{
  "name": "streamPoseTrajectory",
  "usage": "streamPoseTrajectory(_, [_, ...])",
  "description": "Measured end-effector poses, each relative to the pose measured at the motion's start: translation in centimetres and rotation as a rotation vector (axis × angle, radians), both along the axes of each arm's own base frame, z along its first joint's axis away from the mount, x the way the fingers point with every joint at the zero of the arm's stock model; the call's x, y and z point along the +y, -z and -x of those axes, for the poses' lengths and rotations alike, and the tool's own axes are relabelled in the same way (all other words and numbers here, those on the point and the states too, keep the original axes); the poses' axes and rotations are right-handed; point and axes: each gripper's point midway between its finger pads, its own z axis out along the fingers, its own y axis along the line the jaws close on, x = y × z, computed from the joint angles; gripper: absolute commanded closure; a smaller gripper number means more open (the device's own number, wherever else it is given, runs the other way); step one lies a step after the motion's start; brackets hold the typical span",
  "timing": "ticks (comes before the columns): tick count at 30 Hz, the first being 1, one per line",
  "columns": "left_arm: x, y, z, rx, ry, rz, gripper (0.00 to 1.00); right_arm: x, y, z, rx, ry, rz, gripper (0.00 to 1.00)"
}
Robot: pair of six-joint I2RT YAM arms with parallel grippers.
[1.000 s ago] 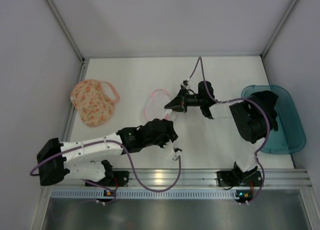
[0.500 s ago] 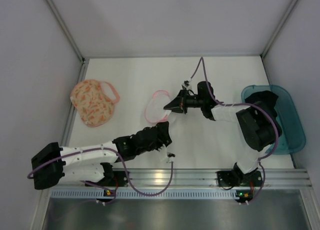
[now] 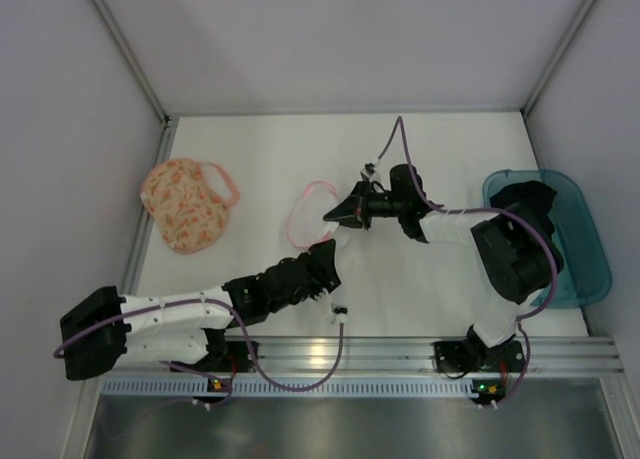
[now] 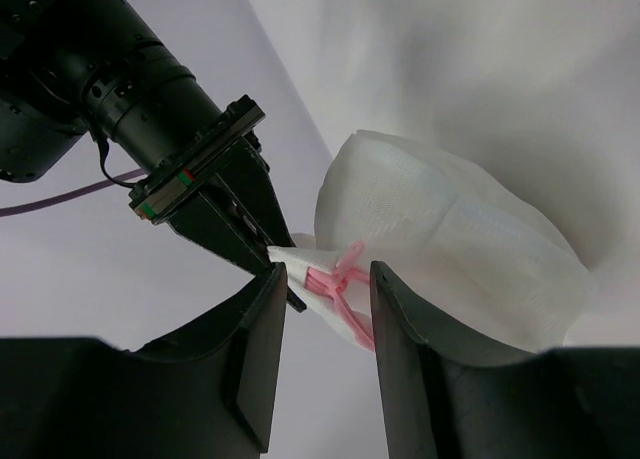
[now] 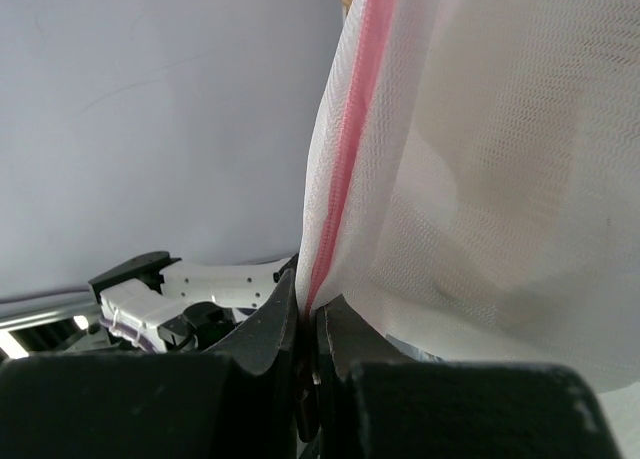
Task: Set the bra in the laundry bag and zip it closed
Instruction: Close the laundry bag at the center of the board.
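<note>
Materials first. There is a round, flat piece, cream with an orange-pink speckle and pink trim. It lies at the far left of the white table (image 3: 260, 154), well apart from both grippers. The bra (image 3: 538, 197) is a limp black crumple inside the teal plastic tub (image 3: 590, 264) at the right edge. That tub is translucent with rounded corners.

Near the middle of the table is the laundry bag, a smaller white pouch (image 3: 315, 211) of fine woven mesh, plain, with a pink rim. In the left wrist view it (image 4: 460, 239) puffs up into a soft dome. A knotted pink tab (image 4: 340, 279) sticks out at its corner. In the right wrist view the weave (image 5: 450, 179) is semi-sheer, and the pink seam runs straight down into the fingers.

Right gripper (image 3: 335, 217): jaws fully closed, pinching the pouch along its pink seam (image 5: 308, 314). The left wrist view shows the same pinch (image 4: 275, 254) right at the pouch corner.

Left gripper (image 3: 328, 257): jaws about half apart. In its own camera the two fingers (image 4: 328, 279) stand either side of the pink tab, with a gap on each side. I see no contact, and it holds nothing.
</note>
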Motion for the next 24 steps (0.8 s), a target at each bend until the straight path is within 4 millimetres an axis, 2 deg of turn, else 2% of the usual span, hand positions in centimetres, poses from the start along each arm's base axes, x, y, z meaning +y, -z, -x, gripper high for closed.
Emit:
streamPoseTrajectory(6, [-0.4, 0.1, -0.2, -0.016, 0.005, -0.007, 0.58, 0.2, 0.1, 0.3, 0.020, 0.002, 0.000, 1.00])
streamPoseTrajectory(11, [-0.5, 1.0, -0.4, -0.017, 0.005, -0.037, 0.66, 0.5, 0.2, 0.7, 0.025, -0.002, 0.003, 1.00])
streamPoseTrajectory(19, [-0.5, 1.4, -0.6, -0.022, -0.007, -0.055, 0.90, 0.6, 0.0, 0.8, 0.019, -0.003, 0.002, 1.00])
streamPoseTrajectory(24, [-0.2, 1.4, -0.7, -0.023, -0.021, -0.058, 1.00, 0.6, 0.0, 1.0, 0.012, -0.005, 0.009, 1.00])
